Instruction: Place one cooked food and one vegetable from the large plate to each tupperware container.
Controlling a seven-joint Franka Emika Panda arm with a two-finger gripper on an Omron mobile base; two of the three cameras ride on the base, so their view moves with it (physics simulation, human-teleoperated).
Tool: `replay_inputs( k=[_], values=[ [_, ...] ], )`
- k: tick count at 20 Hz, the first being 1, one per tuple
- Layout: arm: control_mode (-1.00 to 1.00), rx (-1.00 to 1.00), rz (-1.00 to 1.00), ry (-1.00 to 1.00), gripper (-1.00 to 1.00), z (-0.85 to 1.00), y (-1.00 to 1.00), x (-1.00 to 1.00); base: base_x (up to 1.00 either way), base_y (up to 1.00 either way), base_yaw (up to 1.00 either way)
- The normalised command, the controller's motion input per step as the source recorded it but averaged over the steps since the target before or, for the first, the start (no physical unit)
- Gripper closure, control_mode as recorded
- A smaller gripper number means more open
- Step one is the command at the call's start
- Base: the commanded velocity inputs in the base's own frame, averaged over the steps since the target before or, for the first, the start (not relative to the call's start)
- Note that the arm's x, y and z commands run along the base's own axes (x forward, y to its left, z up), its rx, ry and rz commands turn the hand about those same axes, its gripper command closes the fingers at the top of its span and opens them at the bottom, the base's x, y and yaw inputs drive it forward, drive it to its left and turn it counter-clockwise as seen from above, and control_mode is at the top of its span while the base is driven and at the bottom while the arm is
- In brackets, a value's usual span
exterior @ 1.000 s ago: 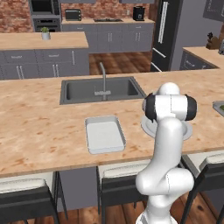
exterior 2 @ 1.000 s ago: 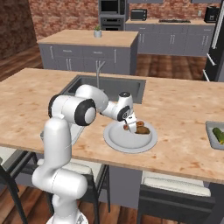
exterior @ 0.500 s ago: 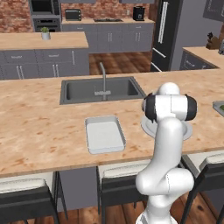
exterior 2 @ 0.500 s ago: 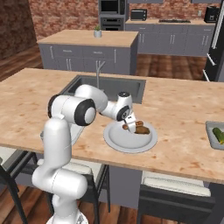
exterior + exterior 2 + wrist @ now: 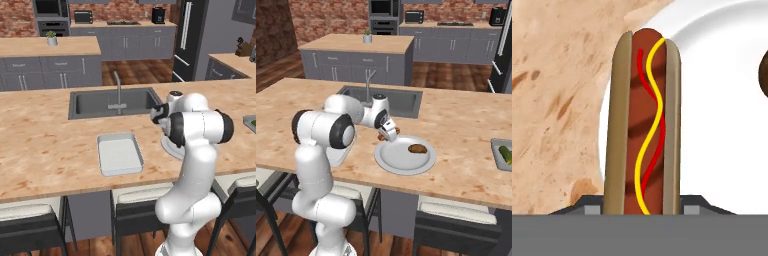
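The counter (image 5: pixel 45 150) is a long slab of mottled tan stone with a dark rectangular sink (image 5: pixel 107 102) sunk into it. On it lies the large plate (image 5: pixel 401 159), round, smooth and pale with a raised rim, near the counter's front edge. To the arm's left sits a tupperware container (image 5: pixel 119 153), a shallow rectangular grey tray with rounded corners; a second container (image 5: pixel 503 155) lies well apart at the far right, with green vegetables in it. A small brown lump of cooked food (image 5: pixel 417 148) rests on the plate.

The larger piece is the hot dog (image 5: pixel 643 125): a reddish sausage between two tan bun halves, with wavy red and yellow lines of sauce along it.

Since a second ago the gripper (image 5: pixel 387 134) has closed in and the hot dog has risen off the plate with it. The fingers are now pinching the hot dog around its middle, an end sticking out on either side, over the plate's left rim, above the surface
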Motion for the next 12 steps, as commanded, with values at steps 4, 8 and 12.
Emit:
replay_inputs(
  k=[4, 8, 12],
  values=[
    [-1.00, -0.07, 0.48, 0.05, 1.00, 0.49, 1.00, -0.60, 0.00, 0.00, 0.00],
    [-1.00, -0.08, 0.54, 0.05, 1.00, 0.35, 1.00, -0.68, 0.00, 0.00, 0.00],
    [-1.00, -0.04, 0.49, 0.14, 1.00, 0.46, 1.00, -0.61, 0.00, 0.00, 0.00]
  ],
)
